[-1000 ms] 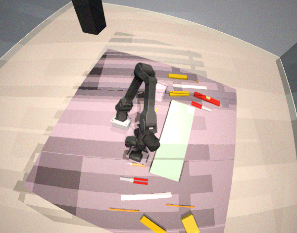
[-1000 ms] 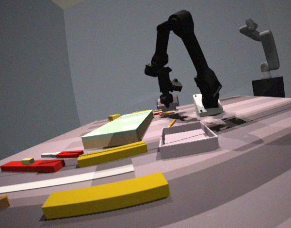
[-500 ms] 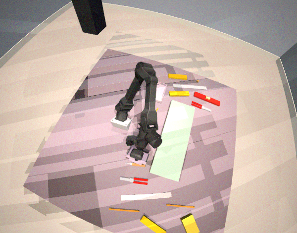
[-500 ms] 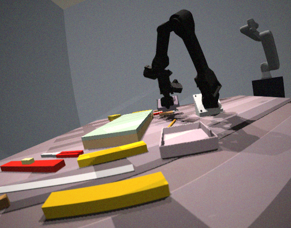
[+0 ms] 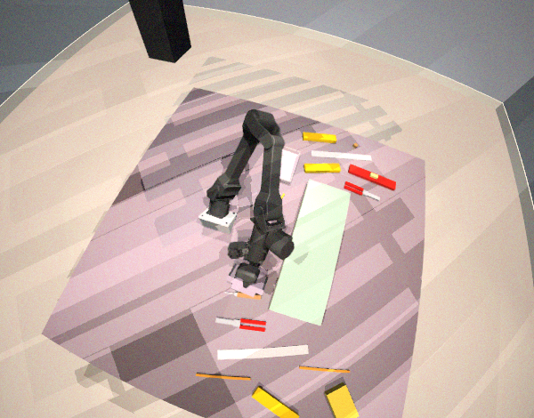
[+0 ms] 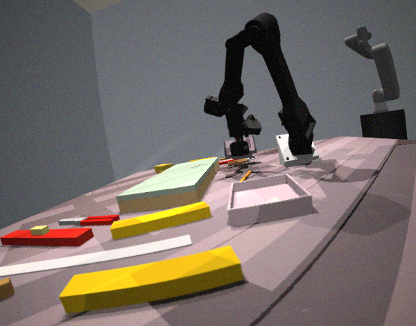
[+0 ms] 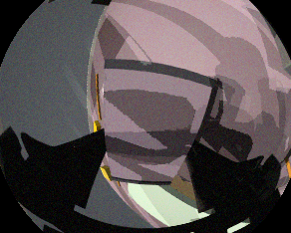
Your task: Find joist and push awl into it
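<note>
My gripper (image 5: 246,275) (image 6: 240,150) (image 7: 148,136) is shut on the stud finder (image 5: 238,284) (image 6: 229,144) (image 7: 156,115), a flat lilac box. It holds the box low over the mat, just off the left side of the pale green floor panel (image 5: 320,252) (image 6: 169,179) (image 7: 164,203), near one end. The awl (image 5: 248,295) (image 6: 238,161), with an orange handle, lies on the mat right beside the stud finder. The white tray (image 5: 288,165) (image 6: 267,213) stands empty by the panel's other end, near the arm's base (image 5: 217,219) (image 6: 294,154).
Yellow blocks (image 5: 321,167) (image 6: 159,219), a red level (image 5: 371,176) (image 6: 46,236), red-handled tools (image 5: 251,325) (image 5: 360,189), white strips (image 5: 262,351) (image 6: 92,257) and orange pencils (image 5: 222,375) lie around the panel. A black pillar (image 5: 161,27) stands at the back.
</note>
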You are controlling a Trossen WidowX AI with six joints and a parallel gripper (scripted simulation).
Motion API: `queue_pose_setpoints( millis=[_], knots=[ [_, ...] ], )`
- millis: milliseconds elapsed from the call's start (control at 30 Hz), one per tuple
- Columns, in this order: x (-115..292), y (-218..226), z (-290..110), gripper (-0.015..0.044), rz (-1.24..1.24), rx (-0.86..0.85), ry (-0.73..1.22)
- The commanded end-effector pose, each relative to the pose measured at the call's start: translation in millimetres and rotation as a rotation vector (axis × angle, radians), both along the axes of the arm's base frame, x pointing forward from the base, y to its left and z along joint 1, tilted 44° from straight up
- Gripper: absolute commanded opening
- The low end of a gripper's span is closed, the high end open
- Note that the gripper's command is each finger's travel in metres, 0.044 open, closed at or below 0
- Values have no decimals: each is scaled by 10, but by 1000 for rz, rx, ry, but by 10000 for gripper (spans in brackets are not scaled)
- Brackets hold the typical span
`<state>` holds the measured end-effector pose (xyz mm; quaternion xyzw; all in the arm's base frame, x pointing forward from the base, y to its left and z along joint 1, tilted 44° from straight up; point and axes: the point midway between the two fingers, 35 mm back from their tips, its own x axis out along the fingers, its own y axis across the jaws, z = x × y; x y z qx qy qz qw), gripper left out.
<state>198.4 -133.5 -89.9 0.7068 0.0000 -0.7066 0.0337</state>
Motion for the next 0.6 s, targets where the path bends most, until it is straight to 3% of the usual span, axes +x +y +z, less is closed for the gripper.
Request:
queue_pose_setpoints(
  millis=[0,567],
  knots=[
    [25,-43,44,0,-9,-49,-18],
    [24,-11,32,0,-8,-88,-25]
  ],
)
